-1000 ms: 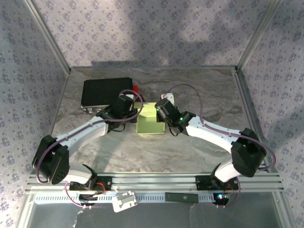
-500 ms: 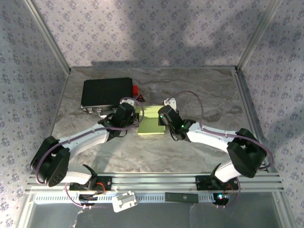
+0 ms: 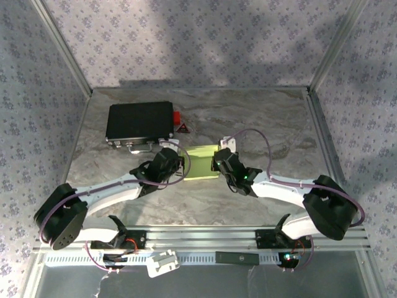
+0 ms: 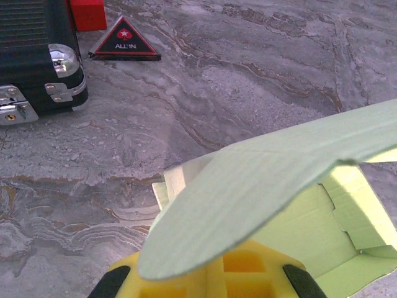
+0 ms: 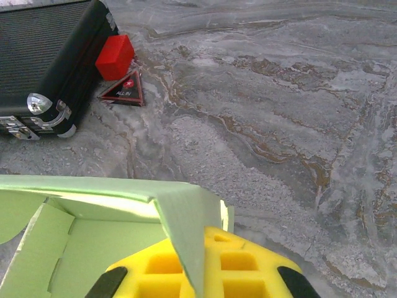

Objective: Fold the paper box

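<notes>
The paper box is pale yellow-green cardboard, partly open, held between both grippers at mid table. My left gripper is shut on its left flap; in the left wrist view that curved flap runs out from between the yellow fingers, and the box's open inside lies beyond it. My right gripper is shut on the right flap. In the right wrist view a folded flap is pinched edge-on between the yellow fingers, with the box's interior to the left.
A black rectangular case lies at the back left, with a red block and a small triangular token beside its right end. Metal frame posts and patterned walls enclose the marbled table.
Both grippers have drawn the paper box toward the table's near edge, away from the black case. The box now looks lower and flatter from above.
</notes>
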